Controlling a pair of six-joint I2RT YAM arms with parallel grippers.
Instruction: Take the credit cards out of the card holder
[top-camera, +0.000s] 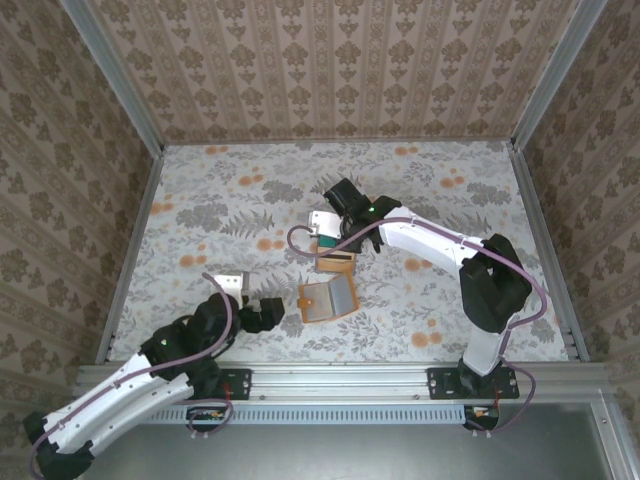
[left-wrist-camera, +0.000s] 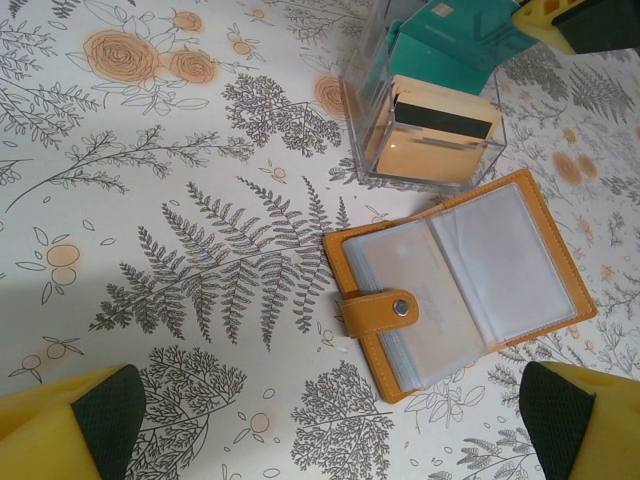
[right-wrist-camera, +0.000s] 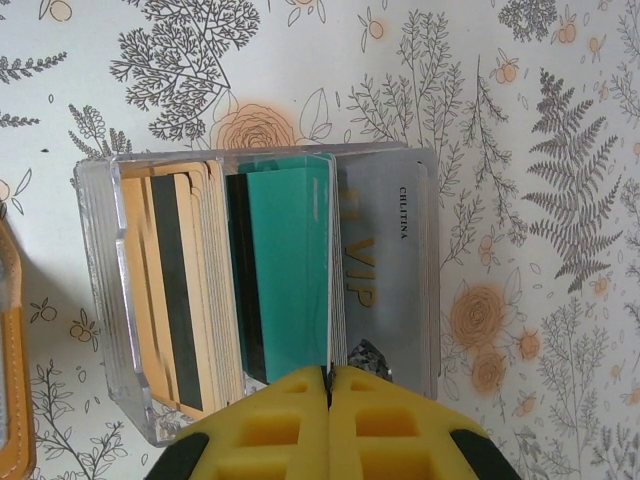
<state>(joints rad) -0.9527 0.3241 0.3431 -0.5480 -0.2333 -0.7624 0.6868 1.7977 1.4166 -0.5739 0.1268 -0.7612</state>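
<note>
The orange card holder (left-wrist-camera: 460, 285) lies open on the table, its clear pockets facing up and its snap strap folded over. My left gripper (left-wrist-camera: 330, 425) hovers open just to the left of the card holder (top-camera: 327, 298), touching nothing. The credit cards stand on edge in a clear plastic box (right-wrist-camera: 100, 260): a tan stack with a dark stripe (right-wrist-camera: 170, 290), a teal stack (right-wrist-camera: 290, 270) and silver ones (right-wrist-camera: 385, 270). My right gripper (right-wrist-camera: 328, 385) is shut on a thin pale card (right-wrist-camera: 330, 260), seen edge-on between the teal and silver cards.
The clear box (top-camera: 335, 255) sits just behind the card holder near the table's middle. Floral cloth covers the table (top-camera: 200, 220), and patterned walls close it in on three sides. Open floor lies to the left and far right.
</note>
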